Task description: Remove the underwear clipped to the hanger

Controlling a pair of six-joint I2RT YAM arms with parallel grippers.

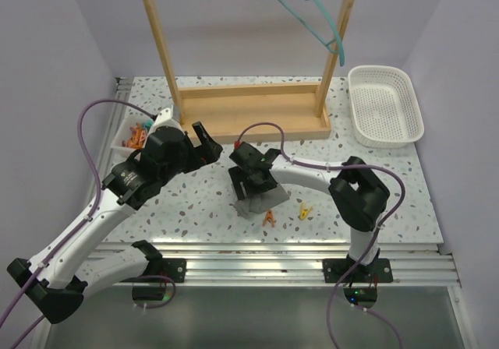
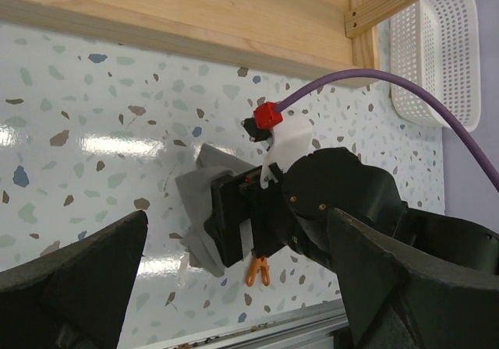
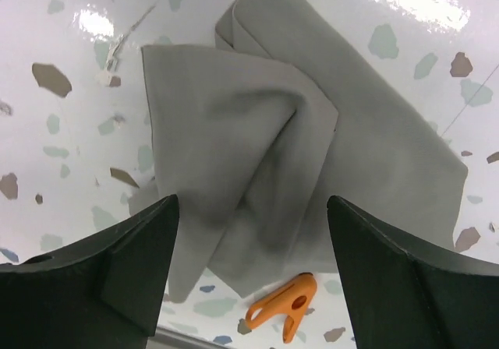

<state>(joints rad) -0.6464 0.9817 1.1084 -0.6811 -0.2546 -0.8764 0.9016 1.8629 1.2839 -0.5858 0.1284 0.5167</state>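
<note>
Top external: speckled table (image 1: pixel 195 201), lilac walls (image 1: pixel 234 22); left jaws and right jaws wide.

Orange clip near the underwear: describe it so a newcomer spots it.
On the speckled table, in front of the wooden frame, underwear lies beneath the right pincer. The clip lies by its near edge. Unlike the yellow clip further right, it is orange.

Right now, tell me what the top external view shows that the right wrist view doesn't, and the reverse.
Only top external: the hanger, bare of cloth, the wooden frame, white basket, yellow clip and left gripper. Only right wrist: folds in the underwear close up. Both: the underwear lying on the table, orange clip beside it, right gripper over it.
</note>
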